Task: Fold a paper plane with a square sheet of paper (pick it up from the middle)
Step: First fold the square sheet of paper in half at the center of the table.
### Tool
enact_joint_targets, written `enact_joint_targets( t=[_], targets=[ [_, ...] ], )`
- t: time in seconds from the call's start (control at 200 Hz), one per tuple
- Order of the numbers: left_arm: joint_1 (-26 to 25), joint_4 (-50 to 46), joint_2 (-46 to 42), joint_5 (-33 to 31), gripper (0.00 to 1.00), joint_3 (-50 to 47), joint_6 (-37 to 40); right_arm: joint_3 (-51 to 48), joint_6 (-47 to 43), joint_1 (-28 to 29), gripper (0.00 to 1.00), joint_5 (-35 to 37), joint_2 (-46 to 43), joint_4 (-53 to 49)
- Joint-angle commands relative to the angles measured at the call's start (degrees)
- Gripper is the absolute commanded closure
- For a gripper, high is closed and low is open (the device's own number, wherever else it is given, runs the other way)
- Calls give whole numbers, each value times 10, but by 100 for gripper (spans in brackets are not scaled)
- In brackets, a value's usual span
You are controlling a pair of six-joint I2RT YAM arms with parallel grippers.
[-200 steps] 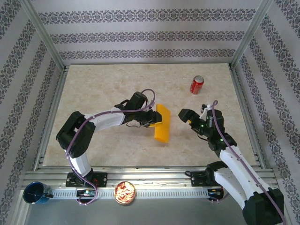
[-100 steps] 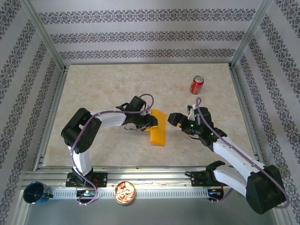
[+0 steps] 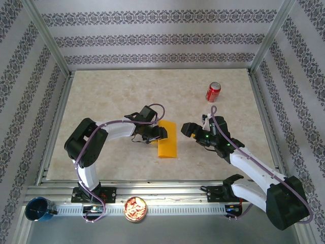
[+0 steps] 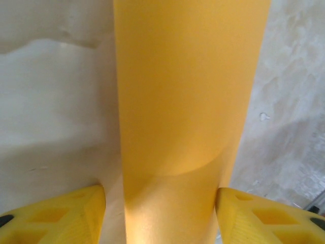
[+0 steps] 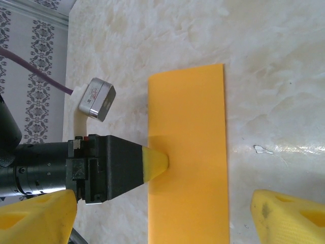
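paper (image 3: 167,146), tilted up a second ago, now lies flat as a folded strip at frame centre, left claw (image 3: 158,134) parting astride it with no pinch evident, right claw (image 3: 186,128) wide open and empty beside it, so pressing the next crease looks possible.

red can (image 3: 213,92) far right, tabletop (image 3: 101,91) left open

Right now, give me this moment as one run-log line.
sheet of paper: folded, flat on table | left gripper: open, at its edge | right gripper: open, empty, clear of it
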Motion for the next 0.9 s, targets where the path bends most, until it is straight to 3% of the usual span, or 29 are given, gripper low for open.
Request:
enact_joint_targets(
  t=[0.0,0.495,0.894],
  targets=[
    [4,-53,-26,-44,40,4,22,18,2,10,11,4,10,16],
    [5,-113,-22,-80,46,18,36,34,3,23,9,1,46,23],
    [5,-66,-19,-75,45,9,-15,36,1,24,9,0,55,19]
  ],
)
